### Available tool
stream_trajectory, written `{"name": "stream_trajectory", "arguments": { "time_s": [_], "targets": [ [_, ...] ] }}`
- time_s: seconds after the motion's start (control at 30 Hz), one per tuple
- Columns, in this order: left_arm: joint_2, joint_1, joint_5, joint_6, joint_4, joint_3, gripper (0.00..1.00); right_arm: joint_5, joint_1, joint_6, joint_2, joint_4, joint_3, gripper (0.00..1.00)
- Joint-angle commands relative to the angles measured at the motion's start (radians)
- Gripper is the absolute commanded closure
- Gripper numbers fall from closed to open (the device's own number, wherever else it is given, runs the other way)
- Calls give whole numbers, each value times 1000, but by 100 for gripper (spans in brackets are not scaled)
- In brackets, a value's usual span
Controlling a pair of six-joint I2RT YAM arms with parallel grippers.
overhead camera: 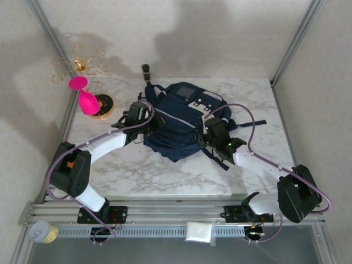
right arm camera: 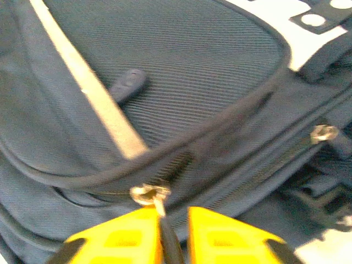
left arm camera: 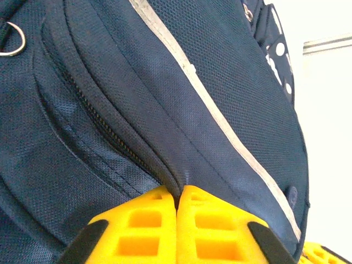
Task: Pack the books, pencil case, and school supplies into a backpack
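The navy backpack point(overhead camera: 181, 118) lies flat in the middle of the marble table, and both grippers are down on it. At the bag's left side, my left gripper point(overhead camera: 144, 118) has its yellow fingertips point(left arm camera: 154, 206) almost touching. They pinch a ridge of navy fabric beside a zip line point(left arm camera: 93, 115). On the bag's right side my right gripper point(overhead camera: 212, 132) stands slightly open. A metal zip slider point(right arm camera: 148, 193) sits just beyond its tips, and the dark pull tab point(right arm camera: 171, 242) lies in the gap against the left finger. The books, pencil case and school supplies are out of view.
A gold wire stand with a pink piece point(overhead camera: 88, 102) is at the table's back left. A dark cylinder point(overhead camera: 146, 70) stands behind the bag. A tin point(overhead camera: 43, 232) and a white packet point(overhead camera: 199, 231) lie by the front rail. Bare marble runs in front of the bag.
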Motion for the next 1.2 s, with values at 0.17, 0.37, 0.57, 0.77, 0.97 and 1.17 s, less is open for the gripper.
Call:
{"name": "stream_trajectory", "arguments": {
  "time_s": [0.17, 0.37, 0.57, 0.77, 0.97, 1.17],
  "targets": [
    [-176, 86, -73, 87, -89, -75, 40, 75, -114, 27, -126, -129, 44, 49],
    [-406, 125, -353, 208, -227, -161, 15, 79, -275, 21, -191, -71, 4, 35],
    [-551, 245, -801, 328, -186, -282, 0, 166, -460, 19, -231, 181, -142, 15],
    [-572, 325, -963, 550, 414, -623, 0, 204, -579, -89, -98, 716, -374, 6],
    [-371, 333, -766, 649, 1131, -879, 1, 33, -595, -182, 87, 1126, -498, 1],
    [-191, 338, -654, 745, 1267, -813, 1, -124, -605, -269, 236, 1548, -651, 1]
  ]
}}
